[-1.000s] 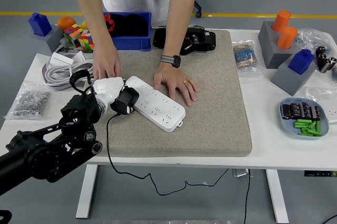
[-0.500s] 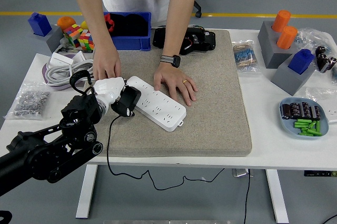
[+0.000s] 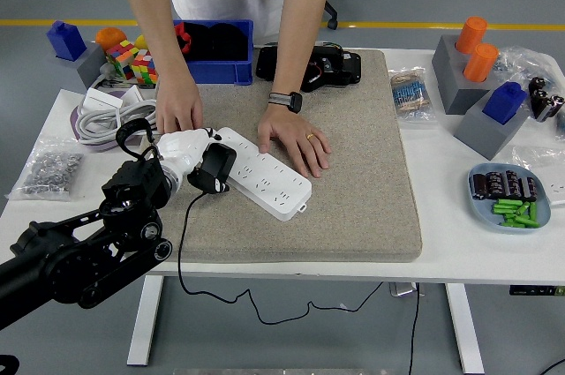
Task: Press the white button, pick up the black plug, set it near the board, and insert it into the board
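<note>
The black plug point(image 3: 213, 168) sits gripped in the white fingers of the left robot hand point(image 3: 187, 156), tilted over the left end of the white power strip point(image 3: 261, 172), seemingly lining up for insertion. A person's 2 hands point(image 3: 296, 141) flank that strip on the grey mat point(image 3: 353, 181) toward the worktop's left, probably steadying it.

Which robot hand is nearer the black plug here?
Left. The left robot hand grips the black plug at the near-left end of the white power strip. The right robot hand is out of view.
</note>
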{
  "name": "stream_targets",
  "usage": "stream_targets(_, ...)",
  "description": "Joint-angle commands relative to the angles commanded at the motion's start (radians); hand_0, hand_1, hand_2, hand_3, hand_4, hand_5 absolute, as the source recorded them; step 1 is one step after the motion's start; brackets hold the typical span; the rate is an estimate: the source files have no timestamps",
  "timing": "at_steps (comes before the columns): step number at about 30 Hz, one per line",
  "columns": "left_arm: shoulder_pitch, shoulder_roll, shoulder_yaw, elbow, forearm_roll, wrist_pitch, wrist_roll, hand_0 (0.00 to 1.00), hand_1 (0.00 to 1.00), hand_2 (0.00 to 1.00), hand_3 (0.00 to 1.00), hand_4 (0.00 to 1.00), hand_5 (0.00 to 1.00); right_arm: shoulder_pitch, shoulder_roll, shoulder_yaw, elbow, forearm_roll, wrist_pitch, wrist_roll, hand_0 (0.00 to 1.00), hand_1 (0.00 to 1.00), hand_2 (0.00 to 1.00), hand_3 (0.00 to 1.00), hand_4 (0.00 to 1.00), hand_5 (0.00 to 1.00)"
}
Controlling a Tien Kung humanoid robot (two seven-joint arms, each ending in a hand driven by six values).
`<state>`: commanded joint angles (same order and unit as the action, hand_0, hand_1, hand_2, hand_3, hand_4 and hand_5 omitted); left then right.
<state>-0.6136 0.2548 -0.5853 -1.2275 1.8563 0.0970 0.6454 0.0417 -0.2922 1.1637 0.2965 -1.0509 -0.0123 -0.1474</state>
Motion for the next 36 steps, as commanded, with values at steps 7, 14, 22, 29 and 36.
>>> stream_targets(7, 0.006, 0.006, -0.009, -0.013, -0.002, -0.016, 0.000, 0.927, 0.970, 0.937, 0.938, 0.998, 0.370, 0.000, -0.001, -0.005, 0.000, 0.001, 0.000, 0.000, 0.631, 0.631, 0.613, 0.595, 0.667, 0.440)
stream_targets(14, 0.013, 0.013, -0.014, -0.017, -0.003, -0.029, 0.000, 0.934, 0.972, 0.937, 0.939, 0.998, 0.332, -0.001, -0.002, -0.010, 0.000, 0.001, 0.001, 0.000, 0.631, 0.631, 0.613, 0.595, 0.667, 0.441)
stream_targets(22, 0.012, 0.020, -0.022, -0.021, 0.000, -0.034, 0.000, 0.935, 0.970, 0.934, 0.937, 0.998, 0.325, -0.002, -0.002, -0.006, 0.000, 0.001, 0.000, 0.000, 0.630, 0.630, 0.612, 0.595, 0.668, 0.440)
stream_targets(29, 0.013, 0.019, -0.022, -0.022, 0.000, -0.034, 0.000, 0.934, 0.967, 0.933, 0.935, 0.998, 0.349, -0.003, 0.000, -0.004, 0.000, 0.000, 0.001, 0.001, 0.631, 0.630, 0.612, 0.595, 0.668, 0.441)
stream_targets(36, 0.014, 0.019, -0.027, -0.023, -0.002, -0.036, 0.000, 0.934, 0.966, 0.930, 0.932, 0.998, 0.373, -0.005, 0.000, -0.003, -0.001, 0.000, 0.002, 0.001, 0.631, 0.630, 0.612, 0.596, 0.669, 0.441)
